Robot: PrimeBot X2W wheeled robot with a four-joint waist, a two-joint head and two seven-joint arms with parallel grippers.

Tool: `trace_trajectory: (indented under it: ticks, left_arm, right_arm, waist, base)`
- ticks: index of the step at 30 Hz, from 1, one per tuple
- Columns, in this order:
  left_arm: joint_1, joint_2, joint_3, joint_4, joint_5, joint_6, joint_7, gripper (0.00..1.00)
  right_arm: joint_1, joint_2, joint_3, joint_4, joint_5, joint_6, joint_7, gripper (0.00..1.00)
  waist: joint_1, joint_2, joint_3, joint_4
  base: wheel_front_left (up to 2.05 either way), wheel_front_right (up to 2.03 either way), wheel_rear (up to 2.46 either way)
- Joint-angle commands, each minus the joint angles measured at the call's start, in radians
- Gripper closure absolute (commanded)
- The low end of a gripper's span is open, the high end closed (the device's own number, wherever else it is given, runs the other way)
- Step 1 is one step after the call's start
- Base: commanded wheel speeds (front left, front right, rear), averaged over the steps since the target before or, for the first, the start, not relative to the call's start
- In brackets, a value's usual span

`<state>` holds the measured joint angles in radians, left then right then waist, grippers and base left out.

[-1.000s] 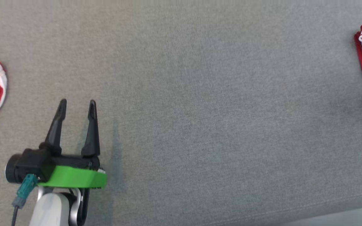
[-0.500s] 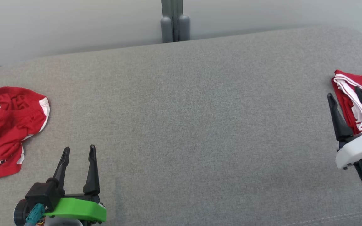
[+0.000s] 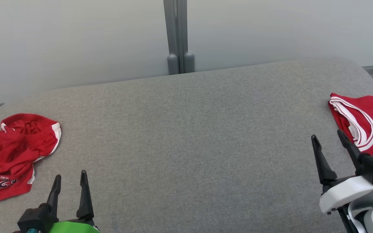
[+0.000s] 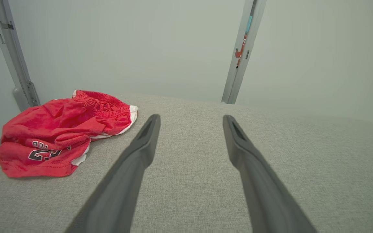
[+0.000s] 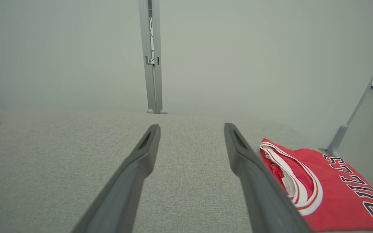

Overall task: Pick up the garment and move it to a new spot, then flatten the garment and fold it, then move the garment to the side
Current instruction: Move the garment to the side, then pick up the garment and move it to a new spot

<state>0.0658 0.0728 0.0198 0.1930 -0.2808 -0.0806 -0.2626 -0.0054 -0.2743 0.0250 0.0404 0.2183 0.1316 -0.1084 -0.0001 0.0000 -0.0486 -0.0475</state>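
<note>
Lower left of the head view: left tool [image 3: 70,174] has its jaws spread wide with nothing between them, hovering over bare grey bench [image 3: 186,145]. Right tool [image 3: 326,135] at lower right is the same: jaws apart, empty, tips just beside the folded red jersey [image 3: 367,119] at the right edge of the frame. That one looks finished and parked (flat, squared, lettering up). So I read the target as the crumpled red shorts [image 3: 15,152] at the left edge of the frame, up and left of the left tool and not touching it.

Step in hand, my read: pick the shorts and carry them to the open middle.

Doing it well:
- Left tool takes the pick, since it's the near one. Right tool is well apart from the shorts; hold it off the jersey so that fold isn't disturbed.
- The heap is bunched. In the left wrist view the waistband is on the far side and the numbered leg on the near side. Grab a raised ridge or the waistband, not a flat low edge, because a single thin layer likely slips.
- Come down from above with the tips straddling the ridge, press lightly into the padding, then close.
- Lift clear before moving sideways; dragging on this fabric would probably bunch it more.
- Set it down mid-bench with room on both sides for flattening.

Risk: the shorts sit near the bench's left edge, so a sideways nudge could push them off.
</note>
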Motion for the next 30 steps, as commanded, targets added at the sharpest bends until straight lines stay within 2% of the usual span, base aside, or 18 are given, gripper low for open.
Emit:
trace_trajectory:
  ticks: [1,12,18,21,30]
  left_arm:
    - [0.013,-0.004,0.004,0.005,0.008,-0.003,-0.003,0.0]
    - [0.006,-0.011,0.007,0.026,0.02,-0.007,-0.003,0.0]
    - [-0.002,-0.014,0.002,0.023,0.023,-0.009,-0.003,0.0]
    - [-0.009,-0.014,0.007,0.025,0.024,-0.011,-0.003,0.0]
    - [0.001,0.001,0.015,0.019,0.043,-0.013,-0.003,0.0]
  right_arm:
    - [0.017,0.006,0.008,0.011,-0.014,-0.002,0.0,0.0]
    - [0.023,0.033,0.011,0.07,-0.034,-0.002,-0.024,0.0]
    - [0.02,0.038,0.014,0.087,-0.043,-0.002,-0.034,0.0]
    - [0.031,0.042,0.013,0.096,-0.042,-0.002,-0.041,0.0]
    - [0.033,0.066,0.052,0.125,-0.045,-0.002,-0.071,0.0]
  waist:
    - [0.0001,0.0,-0.008,-0.004]
    - [0.0001,0.0,-0.023,0.003]
    - [0.0001,0.0,-0.023,0.029]
    - [0.0001,0.0,-0.021,0.062]
    - [0.0001,0.0,-0.018,0.24]
  base:
    - [0.0,0.0,0.0]
    - [0.0,0.0,0.0]
    - [0.0,0.0,0.0]
    - [0.0,0.0,0.0]
    - [0.0,0.0,0.0]
